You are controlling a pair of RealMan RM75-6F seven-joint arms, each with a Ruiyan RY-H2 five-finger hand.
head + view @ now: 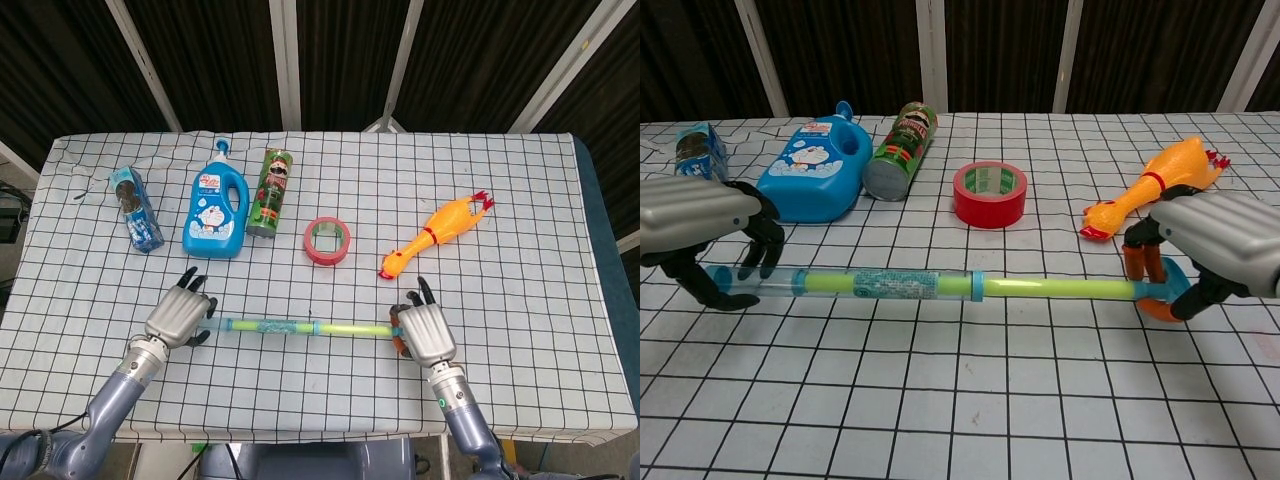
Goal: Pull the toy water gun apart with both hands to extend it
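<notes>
The toy water gun (900,284) (290,326) is a long clear tube with a green rod inside, held level just above the checked cloth. My left hand (700,225) (178,318) grips the tube's far left end. My right hand (1220,240) (426,334) grips the blue handle (1155,285) at the right end. A long stretch of bare green rod (1060,290) shows between the tube's blue collar and the handle.
Along the back stand a blue carton (137,210), a blue detergent bottle (213,205), a green chip can (271,193), a red tape roll (327,240) and an orange rubber chicken (437,234). The table's front edge (300,425) lies close below both hands.
</notes>
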